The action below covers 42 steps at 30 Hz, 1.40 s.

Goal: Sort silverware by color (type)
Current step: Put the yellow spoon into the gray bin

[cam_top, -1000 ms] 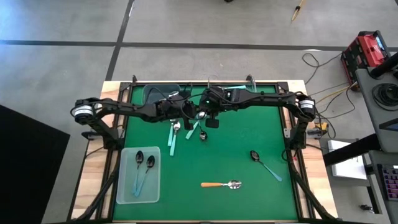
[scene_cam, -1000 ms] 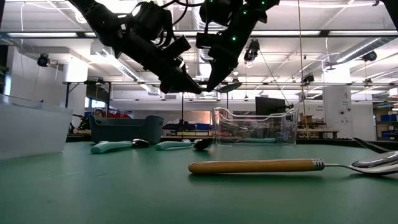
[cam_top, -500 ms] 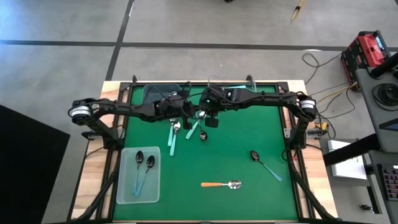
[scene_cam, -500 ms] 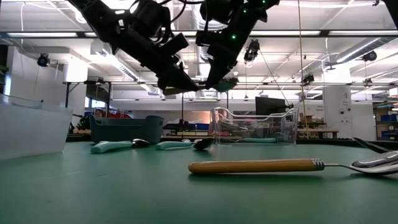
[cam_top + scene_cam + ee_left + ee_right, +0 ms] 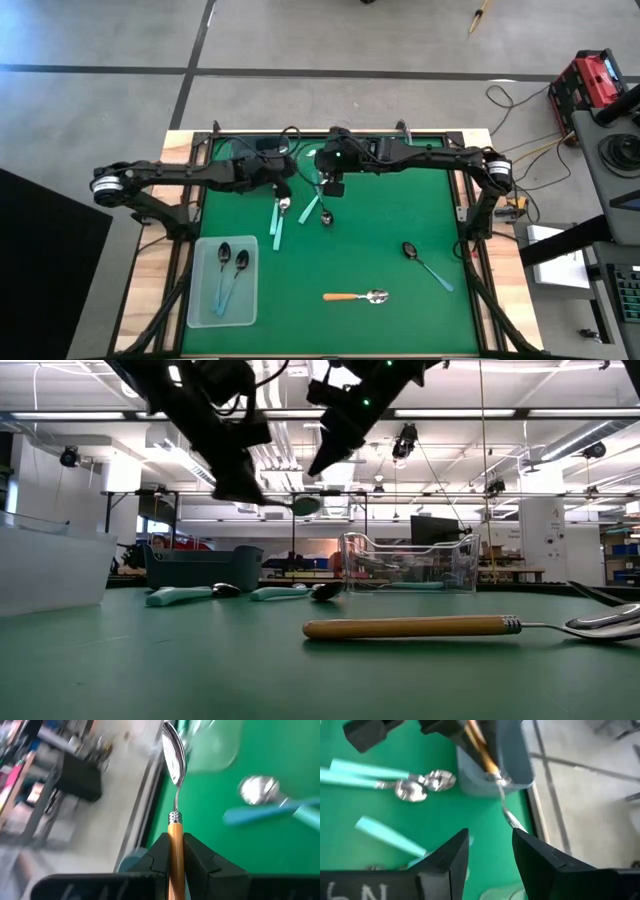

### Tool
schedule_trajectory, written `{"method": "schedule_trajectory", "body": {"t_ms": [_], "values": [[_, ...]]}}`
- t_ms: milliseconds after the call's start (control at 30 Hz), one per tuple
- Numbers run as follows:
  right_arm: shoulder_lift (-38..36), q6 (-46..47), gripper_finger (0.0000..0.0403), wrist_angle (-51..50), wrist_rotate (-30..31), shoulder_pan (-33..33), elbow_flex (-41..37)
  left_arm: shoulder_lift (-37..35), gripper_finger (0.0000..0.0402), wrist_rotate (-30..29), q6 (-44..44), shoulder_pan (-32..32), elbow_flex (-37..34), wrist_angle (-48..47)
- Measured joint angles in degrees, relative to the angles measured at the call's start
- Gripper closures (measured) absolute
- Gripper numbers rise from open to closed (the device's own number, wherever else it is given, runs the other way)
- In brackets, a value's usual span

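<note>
1. Orange-handled spoon (image 5: 174,815) hangs pinched in the left gripper (image 5: 175,851) above the mat's far side.
2. Right gripper (image 5: 490,851) hovers nearby, fingers spread.
3. Risk: thin handle pivoting loose, missing the grey bin (image 5: 250,148).

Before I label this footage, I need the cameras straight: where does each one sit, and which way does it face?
High view: overhead, straight down on the green table; both arms show.
Low view: table height, level toward the room; arms overhead.
Left wrist view: on the left arm; left claw shut on the orange-handled spoon.
Right wrist view: on the right arm; right claw open, facing the left claw's spoon.
Shared: high and low views both show the loose orange spoon.
</note>
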Motion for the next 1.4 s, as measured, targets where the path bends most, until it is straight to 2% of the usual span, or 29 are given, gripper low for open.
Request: {"method": "schedule_trajectory", "body": {"t_ms": [133, 467, 700, 1000, 1167, 1400], "values": [[-0.06, -0.56, 0.0259, 0.46, 0.21, -0.74, 2.50, -3.84, 0.0385, -4.87, -3.14, 0.49, 0.00, -9.63], [-0.09, -0.95, 0.0259, 0.91, 0.24, -1.58, 3.76, -12.52, 0.0385, -7.70, -9.78, 1.33, -0.02, -25.32], [-0.09, -0.95, 0.0259, 0.98, 0.24, -1.80, 3.77, -15.29, 0.0385, -8.56, -10.90, 2.09, -0.02, -28.11], [-0.09, -0.98, 0.0259, 0.98, 0.26, -1.82, 3.49, -15.08, 0.0385, -8.82, -11.19, 4.96, -0.17, -30.43], [-0.09, -1.35, 0.0259, 0.96, 0.26, -1.82, 3.42, -15.37, 0.0385, -12.51, -11.07, 5.96, -0.17, -32.63], [-0.09, -1.63, 0.0259, 0.96, 0.28, -1.95, 3.42, -15.04, 0.0385, -12.66, -11.00, 6.27, -0.17, -32.64]]}}
